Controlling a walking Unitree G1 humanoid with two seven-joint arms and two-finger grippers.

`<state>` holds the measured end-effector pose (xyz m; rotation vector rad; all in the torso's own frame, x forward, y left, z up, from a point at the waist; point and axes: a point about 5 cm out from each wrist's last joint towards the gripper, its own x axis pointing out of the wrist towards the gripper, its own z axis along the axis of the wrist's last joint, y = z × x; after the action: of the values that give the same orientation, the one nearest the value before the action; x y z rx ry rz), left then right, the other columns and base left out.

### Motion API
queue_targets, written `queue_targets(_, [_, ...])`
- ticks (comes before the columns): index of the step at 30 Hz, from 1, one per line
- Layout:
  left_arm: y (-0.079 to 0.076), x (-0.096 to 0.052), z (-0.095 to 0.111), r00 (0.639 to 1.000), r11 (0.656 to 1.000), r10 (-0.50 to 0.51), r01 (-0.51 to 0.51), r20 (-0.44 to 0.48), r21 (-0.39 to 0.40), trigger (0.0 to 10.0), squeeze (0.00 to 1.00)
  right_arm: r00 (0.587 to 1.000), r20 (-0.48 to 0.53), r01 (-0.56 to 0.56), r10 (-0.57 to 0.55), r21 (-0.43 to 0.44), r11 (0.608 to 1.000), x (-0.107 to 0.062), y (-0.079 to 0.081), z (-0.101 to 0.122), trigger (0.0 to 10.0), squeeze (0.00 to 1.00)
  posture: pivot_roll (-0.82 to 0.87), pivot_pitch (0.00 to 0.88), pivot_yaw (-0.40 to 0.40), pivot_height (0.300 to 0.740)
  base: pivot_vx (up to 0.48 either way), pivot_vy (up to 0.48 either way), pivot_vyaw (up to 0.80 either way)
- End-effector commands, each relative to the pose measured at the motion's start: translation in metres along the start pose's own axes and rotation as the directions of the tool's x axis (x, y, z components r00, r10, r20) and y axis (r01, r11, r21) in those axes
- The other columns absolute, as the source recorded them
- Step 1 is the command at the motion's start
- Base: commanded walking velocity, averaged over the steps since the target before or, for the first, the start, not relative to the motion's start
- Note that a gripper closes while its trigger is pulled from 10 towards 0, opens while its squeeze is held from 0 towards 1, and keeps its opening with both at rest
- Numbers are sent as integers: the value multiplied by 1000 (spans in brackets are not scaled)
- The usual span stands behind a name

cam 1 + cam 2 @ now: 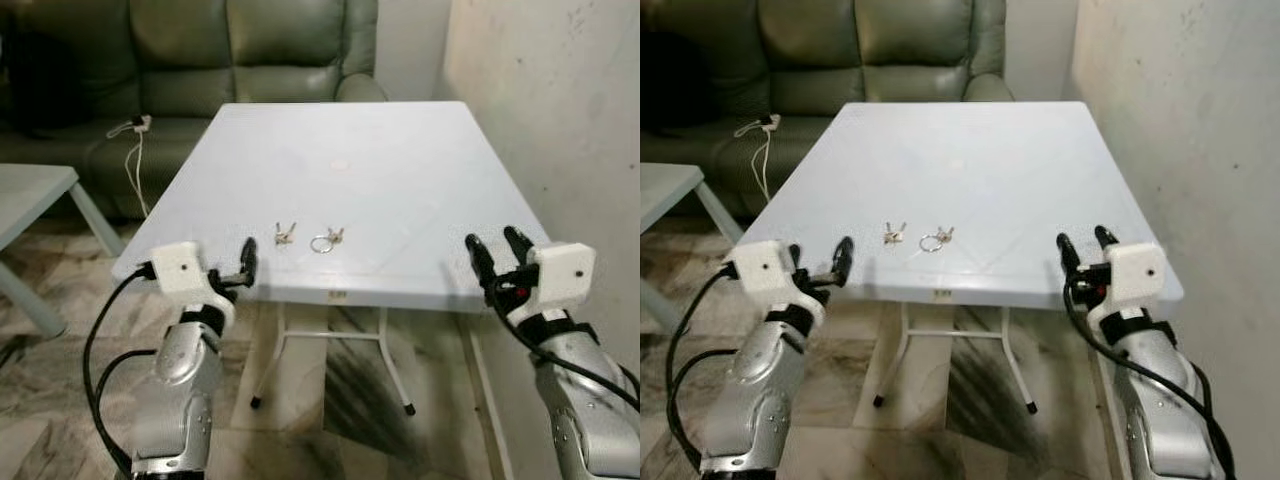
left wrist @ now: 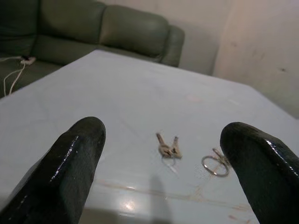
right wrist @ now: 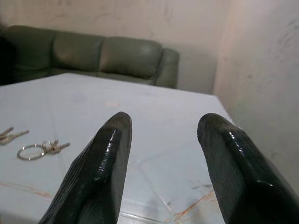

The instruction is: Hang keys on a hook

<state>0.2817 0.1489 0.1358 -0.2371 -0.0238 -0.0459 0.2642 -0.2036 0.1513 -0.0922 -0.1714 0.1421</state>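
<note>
Both end effectors hover at the near edge of the white surface, and each stands released with nothing between its black fingers: the left end effector at the near left corner, the right end effector at the near right corner. Just ahead of the left end effector and slightly toward the right one lie two small loose keys; beside them, a little farther toward the right end effector, lies a key ring with keys. Both sets rest flat on the surface, well apart from the right end effector. Far beyond stands a green sofa with a white cable on its seat.

No hook can be made out — so the hanging place must be sought elsewhere. The likely trouble, as I judge it: the keys lie thin and flat, so fingers closing from above may slide over them or push them along the smooth surface toward the edge. Two separate sets also invite grasping the wrong one — or only one key of the loose pair.
</note>
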Motion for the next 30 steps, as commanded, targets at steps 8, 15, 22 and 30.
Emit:
queue_targets(8, [8,-1,6,1000,1000,15,-16,13,19,10000,0,999,18,-36,35,20,999,4,8,5,10000,0,0,0,-21,740,0,383,0])
queue_targets(15, [7,-1,6,1000,1000,17,-17,13,13,10000,0,999,21,-41,40,25,999,4,9,6,10000,0,0,0,-24,740,0,340,0])
queue_targets(22, [8,-1,6,1000,1000,21,-22,12,9,10000,0,999,24,-45,45,27,999,4,9,7,10000,0,-2,1,-25,740,0,289,0])
queue_targets(30, [8,-1,6,1000,1000,23,-23,13,10,10000,0,999,24,-46,45,28,999,5,8,7,10000,0,-2,2,-28,740,0,291,0])
